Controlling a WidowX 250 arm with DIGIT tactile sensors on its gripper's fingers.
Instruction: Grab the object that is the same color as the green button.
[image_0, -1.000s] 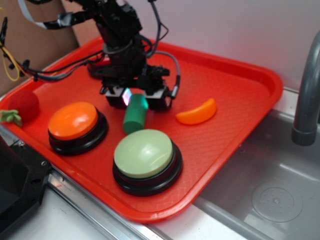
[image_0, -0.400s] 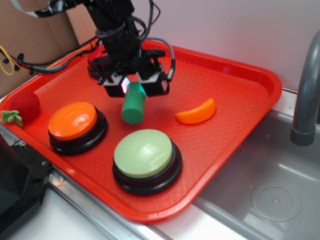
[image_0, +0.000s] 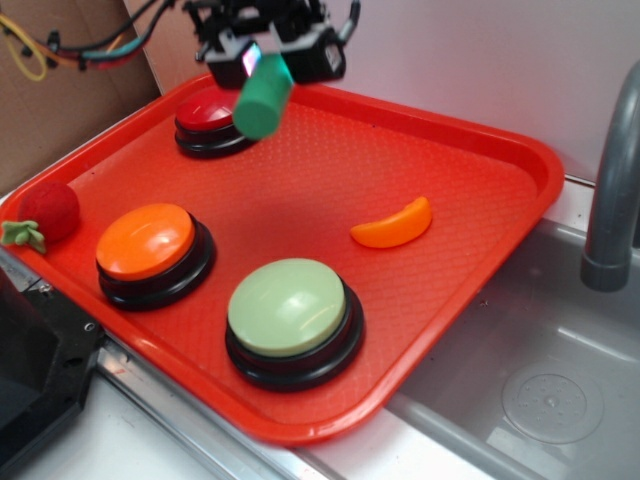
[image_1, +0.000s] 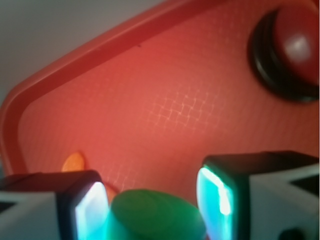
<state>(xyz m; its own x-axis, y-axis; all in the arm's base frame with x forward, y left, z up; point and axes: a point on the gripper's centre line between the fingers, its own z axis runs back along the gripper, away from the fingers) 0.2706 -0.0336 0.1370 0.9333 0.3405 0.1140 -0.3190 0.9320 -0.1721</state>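
Green cylinder (image_0: 263, 95) clamped between claw (image_0: 272, 58) fingers, above tray (image_0: 480, 200)

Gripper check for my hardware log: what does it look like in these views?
The gripper is black, with dark cables looping around it. In the wrist view its blocky fingers have black edges, pale sides, and pads glowing cyan.

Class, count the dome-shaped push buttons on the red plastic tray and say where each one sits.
3. The red-domed button sits at the tray's far left corner, the orange-domed button near the left front edge, and the pale green-domed button at the front. None appear hidden.
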